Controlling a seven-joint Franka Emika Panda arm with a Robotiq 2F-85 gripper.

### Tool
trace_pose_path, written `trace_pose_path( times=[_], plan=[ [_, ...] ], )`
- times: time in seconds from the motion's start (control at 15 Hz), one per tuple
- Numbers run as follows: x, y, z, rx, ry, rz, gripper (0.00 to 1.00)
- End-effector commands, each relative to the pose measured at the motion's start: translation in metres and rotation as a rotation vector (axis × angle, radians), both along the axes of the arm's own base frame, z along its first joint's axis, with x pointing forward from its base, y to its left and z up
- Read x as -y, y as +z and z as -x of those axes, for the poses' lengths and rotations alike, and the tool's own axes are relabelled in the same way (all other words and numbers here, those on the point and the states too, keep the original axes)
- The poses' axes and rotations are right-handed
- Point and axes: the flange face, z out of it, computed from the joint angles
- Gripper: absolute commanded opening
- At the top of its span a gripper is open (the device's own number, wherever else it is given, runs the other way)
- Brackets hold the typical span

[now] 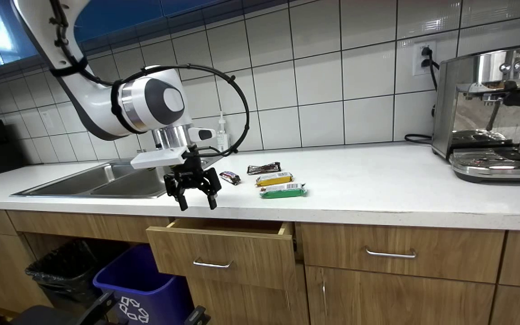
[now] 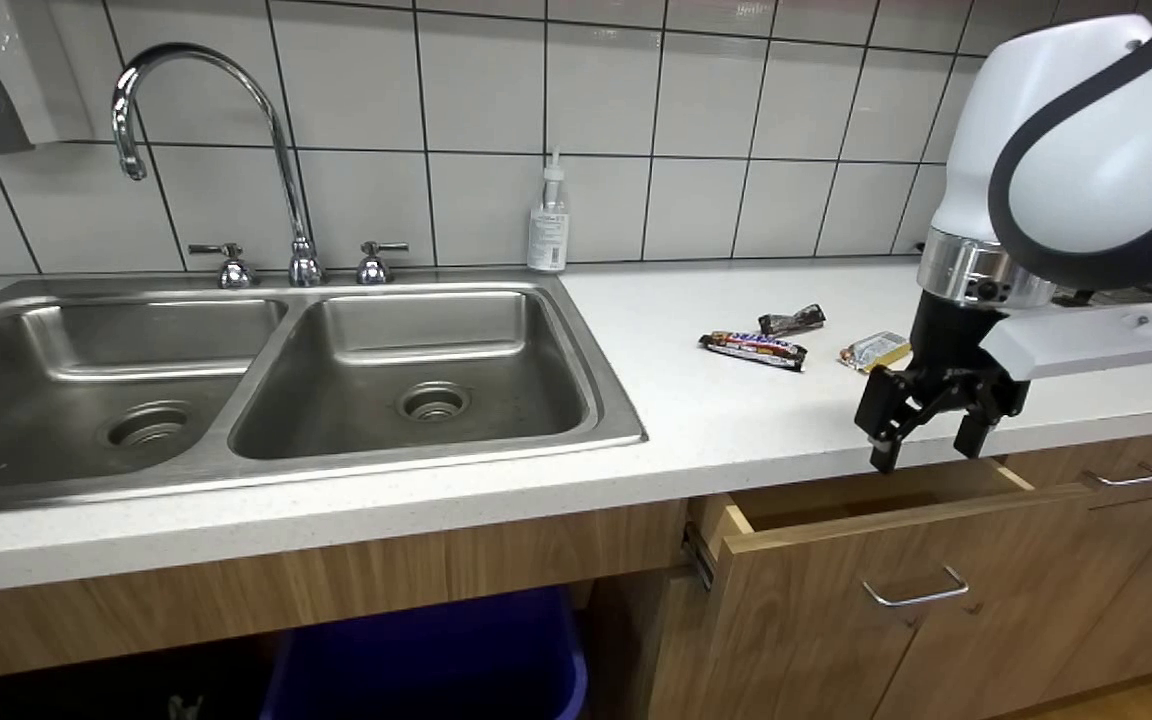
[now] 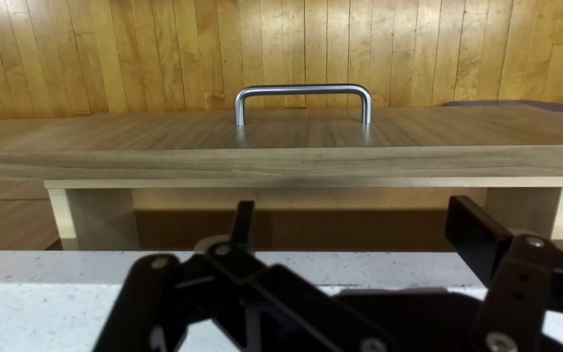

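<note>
My gripper (image 1: pixel 198 205) is open with nothing between its fingers. It hangs, fingers down, above a partly pulled-out wooden drawer (image 1: pixel 251 259), at the counter's front edge. In the wrist view, the spread fingers (image 3: pixel 352 220) show against the drawer's dark inside, with the drawer's front board (image 3: pixel 306 164) and metal handle (image 3: pixel 303 90) beyond. On the counter behind the gripper lie a green-wrapped bar (image 1: pixel 283 191), a yellow-wrapped bar (image 1: pixel 274 179), a dark brown bar (image 1: pixel 264 168) and a multicoloured dark bar (image 2: pixel 754 350). The green bar is hidden in an exterior view.
A steel double sink (image 2: pixel 436 440) with a faucet (image 2: pixel 286 150) is set in the white counter (image 1: pixel 377 189). A clear pump bottle (image 2: pixel 548 225) stands by the tiled wall. An espresso machine (image 1: pixel 499 104) stands on the counter. A blue recycling bin (image 1: pixel 147 289) and black-lined bin (image 1: pixel 72 266) stand below.
</note>
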Motion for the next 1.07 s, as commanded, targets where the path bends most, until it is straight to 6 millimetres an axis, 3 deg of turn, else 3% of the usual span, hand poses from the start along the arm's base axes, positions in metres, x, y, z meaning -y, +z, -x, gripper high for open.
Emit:
trace_pose_path(
  times=[0.0, 0.53, 1.0],
  plan=[
    [-0.003, -0.014, -0.013, 0.026, -0.013, 0.020, 1.00],
    [-0.009, -0.037, -0.028, 0.069, -0.031, 0.015, 1.00],
    [-0.015, -0.052, -0.028, 0.079, -0.016, 0.010, 1.00]
  ],
)
